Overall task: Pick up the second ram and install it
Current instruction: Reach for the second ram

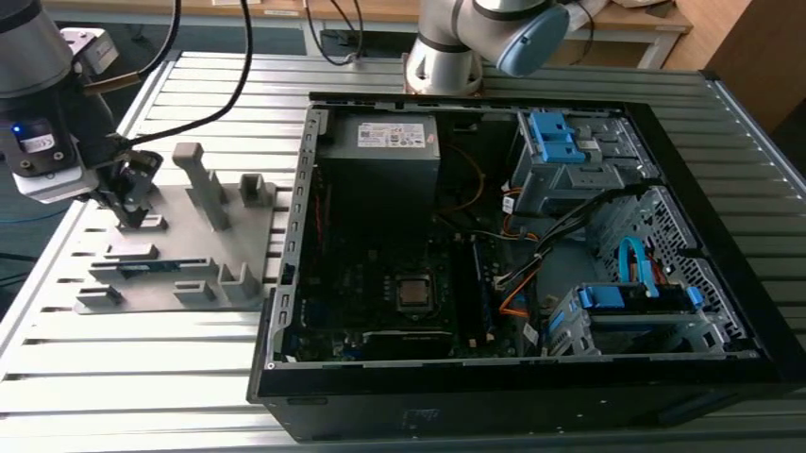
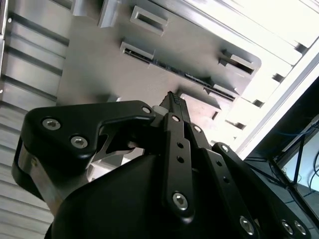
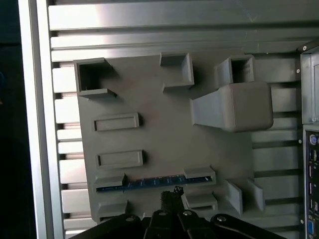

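Note:
The second ram (image 1: 142, 268) lies on edge in a slot of the grey fixture plate (image 1: 252, 231) at the exterior view's left. It shows as a thin blue strip between two grey holders in the first wrist view (image 3: 154, 182), and as a dark strip in the second wrist view (image 2: 182, 73). My gripper (image 1: 130, 219) hangs above the plate, a little behind the ram and not touching it. In both wrist views the black fingers come together at one tip (image 3: 172, 192) (image 2: 173, 97) with nothing between them.
An open computer case (image 1: 296, 189) lies on the slatted table, with a grey power-supply box (image 1: 377, 142), motherboard slots (image 1: 482, 283) and blue drive-bay clips (image 1: 554, 137). A tall grey post (image 1: 202, 184) stands on the fixture plate. A second arm's base (image 1: 441, 57) sits behind the case.

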Controlling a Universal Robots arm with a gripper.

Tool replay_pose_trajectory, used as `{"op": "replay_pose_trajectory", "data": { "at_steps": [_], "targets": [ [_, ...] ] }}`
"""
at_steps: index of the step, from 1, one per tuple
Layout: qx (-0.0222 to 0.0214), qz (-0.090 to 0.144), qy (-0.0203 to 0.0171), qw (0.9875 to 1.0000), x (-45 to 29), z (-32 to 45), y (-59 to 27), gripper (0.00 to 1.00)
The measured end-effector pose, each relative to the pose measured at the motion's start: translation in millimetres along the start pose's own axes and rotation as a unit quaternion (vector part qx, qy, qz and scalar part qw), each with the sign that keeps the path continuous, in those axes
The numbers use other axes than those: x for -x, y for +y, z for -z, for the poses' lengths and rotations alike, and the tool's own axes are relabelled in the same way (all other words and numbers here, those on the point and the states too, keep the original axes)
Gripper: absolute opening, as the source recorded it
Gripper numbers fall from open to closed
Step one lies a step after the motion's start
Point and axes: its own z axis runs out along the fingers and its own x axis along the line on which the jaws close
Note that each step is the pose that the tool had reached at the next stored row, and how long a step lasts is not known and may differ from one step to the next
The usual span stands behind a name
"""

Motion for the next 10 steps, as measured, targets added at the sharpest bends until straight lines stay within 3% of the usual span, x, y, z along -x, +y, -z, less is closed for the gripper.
{"op": "replay_pose_trajectory", "data": {
  "at_steps": [10],
  "targets": [
    [0.0000,0.000,0.0001,1.0000,-0.7,-18.3,0.4,0.10]
  ]
}}
